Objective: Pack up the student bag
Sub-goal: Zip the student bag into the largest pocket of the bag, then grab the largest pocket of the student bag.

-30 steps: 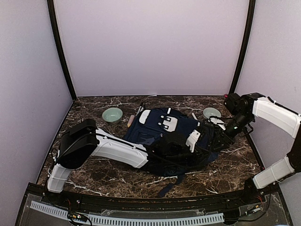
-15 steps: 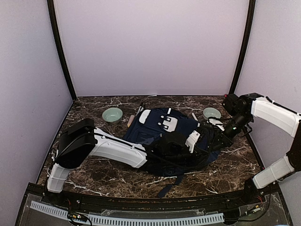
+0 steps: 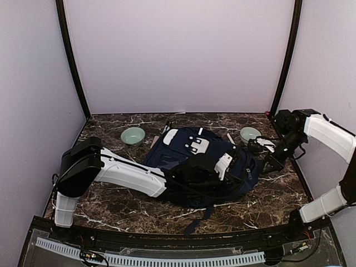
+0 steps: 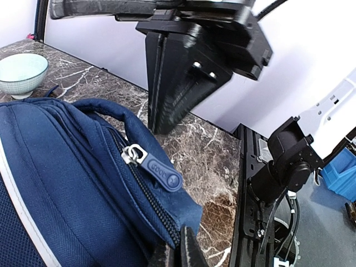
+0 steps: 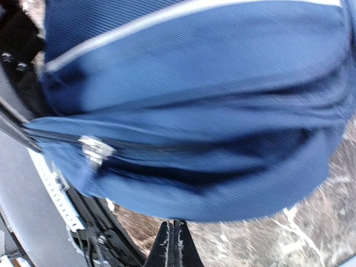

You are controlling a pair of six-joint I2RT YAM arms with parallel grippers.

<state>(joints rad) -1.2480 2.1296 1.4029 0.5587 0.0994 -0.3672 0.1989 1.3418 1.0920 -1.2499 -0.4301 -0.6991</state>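
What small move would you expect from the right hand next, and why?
Probably open the right hand and edge it toward the zipper pull. Its fingers are closed together on nothing, just short of the student bag, whose zip looks shut, while the left hand seems to pinch the bag's edge.

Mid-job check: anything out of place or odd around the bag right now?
Nothing spilled or damaged. One oddity: the right gripper is shut with no fabric between its tips, just off the edge of the student bag. The left gripper appears to pinch the bag's fabric near a zip pull.
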